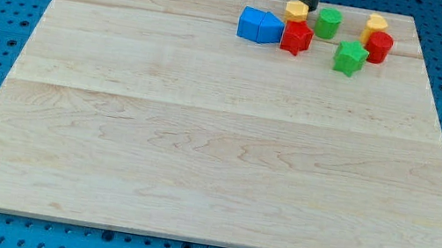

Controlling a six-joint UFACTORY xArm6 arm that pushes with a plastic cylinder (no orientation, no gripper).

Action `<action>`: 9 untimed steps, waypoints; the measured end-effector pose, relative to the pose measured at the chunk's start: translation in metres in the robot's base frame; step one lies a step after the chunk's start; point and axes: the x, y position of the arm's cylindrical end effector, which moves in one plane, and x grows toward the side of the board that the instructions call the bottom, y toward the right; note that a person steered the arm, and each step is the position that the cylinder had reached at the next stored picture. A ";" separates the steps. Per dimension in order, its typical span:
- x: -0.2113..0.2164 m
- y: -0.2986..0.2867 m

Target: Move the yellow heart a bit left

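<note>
1. The wooden board point(194, 182) is being viewed whole, with all the blocks lying along its far edge.
2. The yellow heart point(376, 24), so judged by its notched top, is being seen nearest the far-right corner, touching a red block point(379, 47).
3. It is being judged light, rigid and easily slid; contact is being advised on its face toward the right edge.
4. My tip point(309, 7), a bare rod grasping nothing, is being held between another yellow block point(297, 11) and a green block point(328, 23), well apart from the heart.

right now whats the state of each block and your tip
my tip: at the view's top, between yellow block and green cylinder
yellow block: beside my tip, above the red star
yellow heart: against the red cylinder
red cylinder: upright
green cylinder: upright
red star: beside the blue blocks
green star: flat
blue blocks: touching
</note>
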 end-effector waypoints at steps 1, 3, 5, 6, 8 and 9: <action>0.000 0.000; -0.011 -0.009; -0.012 0.038; -0.012 0.087; 0.016 0.152; 0.029 0.150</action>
